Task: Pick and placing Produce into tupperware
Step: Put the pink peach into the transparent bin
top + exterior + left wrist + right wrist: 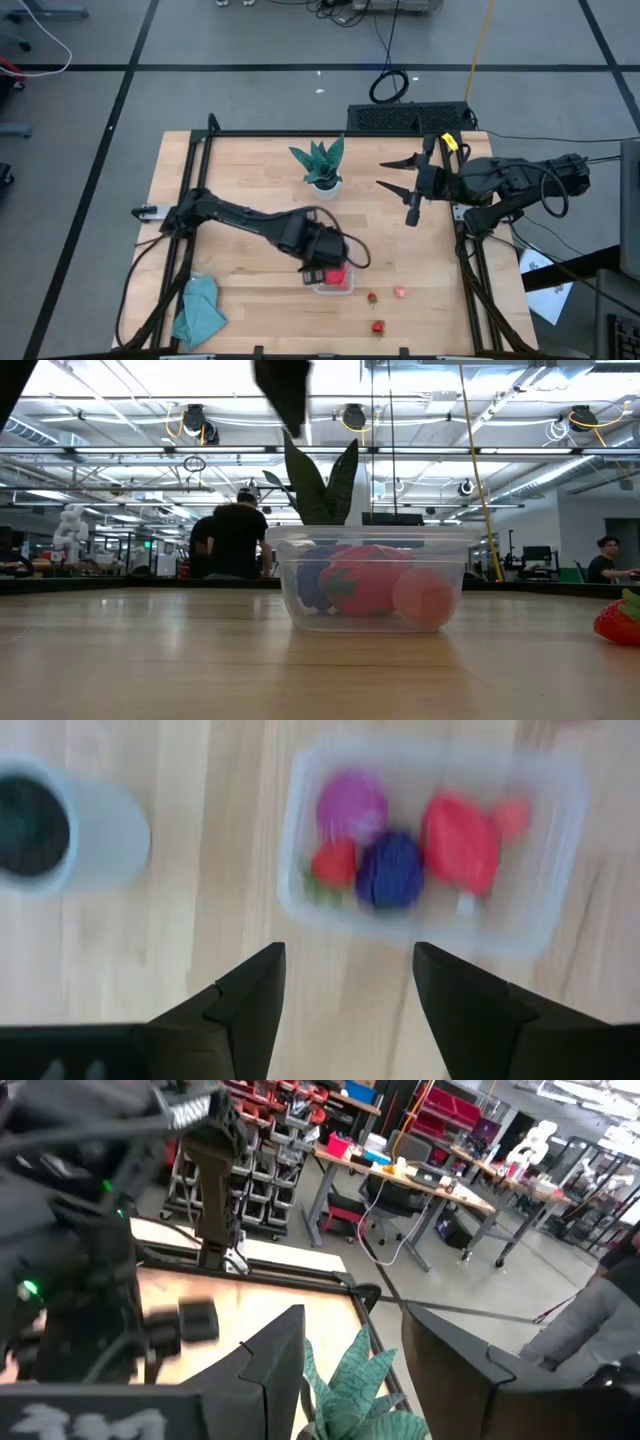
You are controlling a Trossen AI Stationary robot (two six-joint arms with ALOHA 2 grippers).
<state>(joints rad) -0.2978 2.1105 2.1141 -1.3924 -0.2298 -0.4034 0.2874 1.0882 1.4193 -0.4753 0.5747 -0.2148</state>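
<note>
Left arm over the tupperware, right arm waiting at the upper right.

In the high view, a teal cloth (199,311) lies at the lower left of the table (250,180). Right of it, near the lower middle, the left gripper (322,272) hangs over the clear tupperware (333,284), its fingers (250,1005) spread apart and holding nothing. The wrist view shows the container holding produce: a magenta piece (352,805), a dark purple piece (391,868) and a big red strawberry (459,842). A potted plant (322,165) stands at upper centre. Right of the container, three loose fruits lie on the wood: a small red one (372,297), a red strawberry (378,327) below it, and a pale pink piece (400,293). At the upper right, the right gripper (396,173) is held empty, fingers parted.
</note>
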